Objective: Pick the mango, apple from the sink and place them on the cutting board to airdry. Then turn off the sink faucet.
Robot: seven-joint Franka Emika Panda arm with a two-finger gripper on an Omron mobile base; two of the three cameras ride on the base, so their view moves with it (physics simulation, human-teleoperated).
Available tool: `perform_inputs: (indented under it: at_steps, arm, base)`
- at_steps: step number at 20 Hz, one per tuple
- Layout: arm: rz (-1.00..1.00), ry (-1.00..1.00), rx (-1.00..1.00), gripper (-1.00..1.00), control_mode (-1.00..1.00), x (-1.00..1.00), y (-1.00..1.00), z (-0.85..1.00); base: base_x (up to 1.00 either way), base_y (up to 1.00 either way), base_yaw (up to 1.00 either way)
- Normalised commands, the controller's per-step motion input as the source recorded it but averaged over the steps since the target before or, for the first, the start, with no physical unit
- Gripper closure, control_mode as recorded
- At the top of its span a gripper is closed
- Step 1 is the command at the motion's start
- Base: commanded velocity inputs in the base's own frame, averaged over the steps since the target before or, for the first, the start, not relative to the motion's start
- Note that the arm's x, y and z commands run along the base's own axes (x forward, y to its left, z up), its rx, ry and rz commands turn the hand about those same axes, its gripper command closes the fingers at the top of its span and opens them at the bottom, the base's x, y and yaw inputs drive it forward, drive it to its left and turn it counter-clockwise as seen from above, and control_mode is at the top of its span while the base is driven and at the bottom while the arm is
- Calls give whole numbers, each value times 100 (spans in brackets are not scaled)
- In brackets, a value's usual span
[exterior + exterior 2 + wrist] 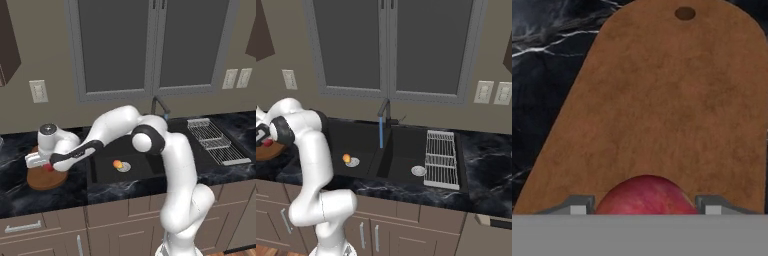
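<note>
My gripper (644,206) is shut on the red apple (644,196), just above the brown wooden cutting board (672,110). A dark fingertip sits on each side of the fruit. From the left base view, the gripper (46,166) holds the apple (49,168) over the cutting board (45,181) on the counter left of the sink (100,172). The orange-yellow mango (117,163) lies in the left basin beside the silver drain. The dark sink faucet (384,111) stands behind the basins with a blue stream of water (380,134) falling from it. The mango (346,158) also shows in the right base view.
A wire dish rack (441,159) lies over the right side of the sink (401,150). Black marble counter (30,197) surrounds the cutting board. A window and wall outlets (38,91) stand behind the counter. The board has a hanging hole (685,13) at its far end.
</note>
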Motion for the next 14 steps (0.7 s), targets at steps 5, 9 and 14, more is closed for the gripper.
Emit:
perform_inputs:
  at_steps: [5, 9, 14]
  arm:
    - [-5, 1, 0, -100, -100, 3, 1, -2]
    - [-3, 0, 0, -100, -100, 0, 0, 2]
    - [-2, 0, 0, -100, -100, -3, 0, 13]
  base:
    - [0, 0, 0]
    - [0, 0, 0]
    - [0, 0, 0]
